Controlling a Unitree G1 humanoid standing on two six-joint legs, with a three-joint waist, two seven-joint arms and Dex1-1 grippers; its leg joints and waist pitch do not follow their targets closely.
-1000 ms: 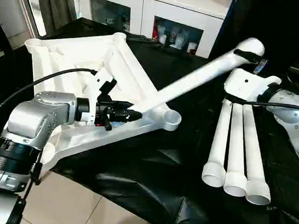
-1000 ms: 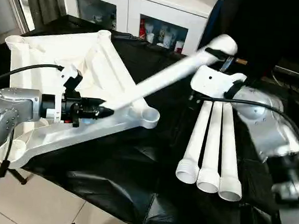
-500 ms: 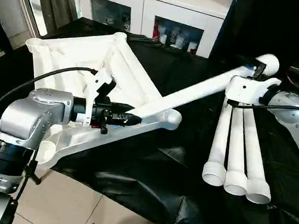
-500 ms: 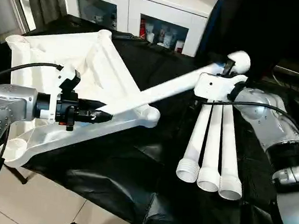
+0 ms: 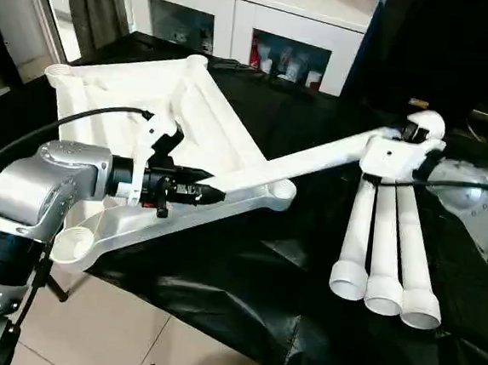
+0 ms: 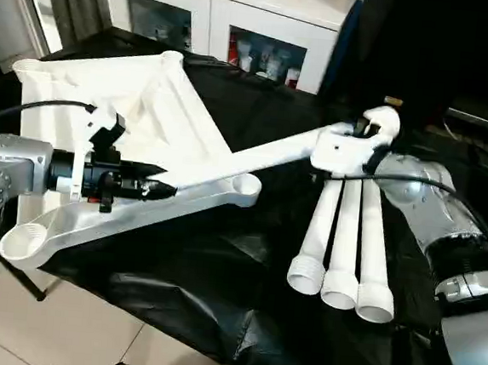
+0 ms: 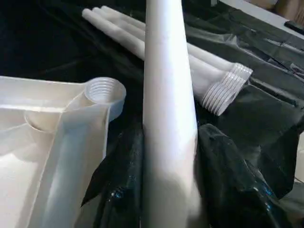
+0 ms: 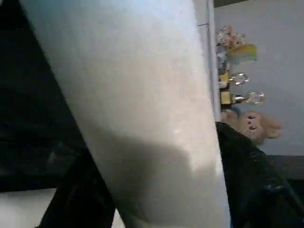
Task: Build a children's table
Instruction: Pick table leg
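The children's table top [image 5: 201,110] lies ribbed side up on the black-draped surface, one round corner socket [image 5: 282,191] pointing toward me. A long white leg [image 5: 314,159] slants low across it from left to right. My left gripper [image 5: 205,193] is shut on the leg's near end, just left of that socket; in the left wrist view the leg [image 7: 166,95] sits between the black fingers [image 7: 121,190]. My right gripper [image 5: 411,144] clasps the leg by its rounded far end, a black finger [image 8: 251,180] on either side of it. Three more legs [image 5: 388,246] lie side by side below the right gripper.
A white cabinet [image 5: 266,22] with glass doors stands behind the work surface. The black cloth [image 5: 244,276] hangs over the front edge to a tiled floor [image 5: 112,325]. A black cable [image 5: 61,128] arcs over my left forearm.
The leg's far end has come down, so it now lies much flatter. My right gripper followed it down and its fingers closed in on the rounded end. The left gripper kept its hold.
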